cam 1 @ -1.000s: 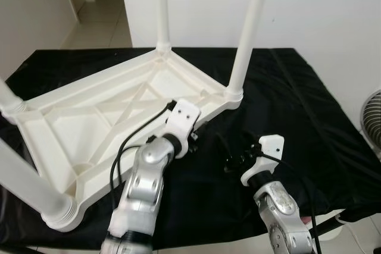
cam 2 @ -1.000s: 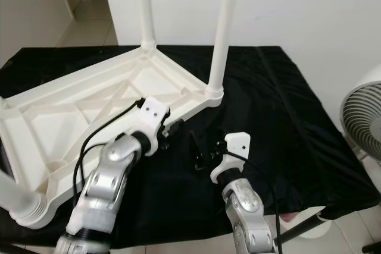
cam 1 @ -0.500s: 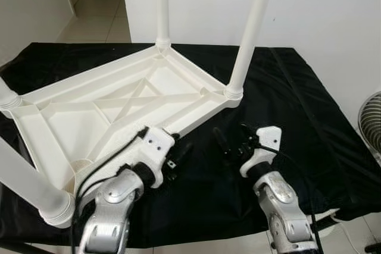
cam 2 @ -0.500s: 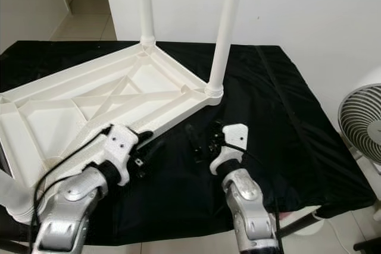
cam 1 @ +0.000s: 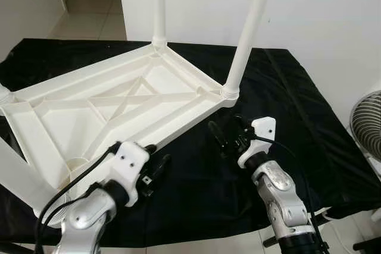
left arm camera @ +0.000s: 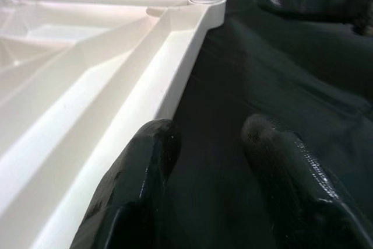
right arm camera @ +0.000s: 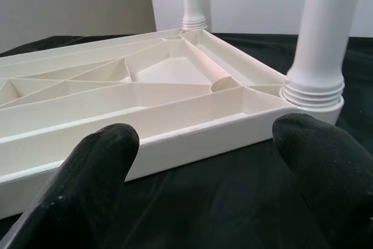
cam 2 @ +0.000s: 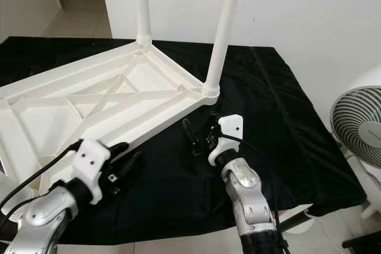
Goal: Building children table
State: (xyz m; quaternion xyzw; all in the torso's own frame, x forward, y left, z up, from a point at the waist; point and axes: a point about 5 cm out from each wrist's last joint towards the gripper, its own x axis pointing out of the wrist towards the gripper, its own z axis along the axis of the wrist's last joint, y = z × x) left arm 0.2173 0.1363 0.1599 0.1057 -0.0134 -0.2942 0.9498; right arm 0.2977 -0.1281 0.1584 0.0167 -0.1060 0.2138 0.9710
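A white plastic table (cam 1: pixel 113 111) lies upside down on a black cloth (cam 1: pixel 297 105), its legs (cam 1: pixel 247 34) pointing straight up. The left gripper (cam 1: pixel 156 168) hangs low beside the table's near long edge, fingers (left arm camera: pixel 145 161) slightly parted and holding nothing; one finger looks close to the rim, though I can't say it touches. The right gripper (cam 1: pixel 223 135) sits just short of the corner leg, spread wide and empty. A fan (cam 2: pixel 357 126) stands at the far right.
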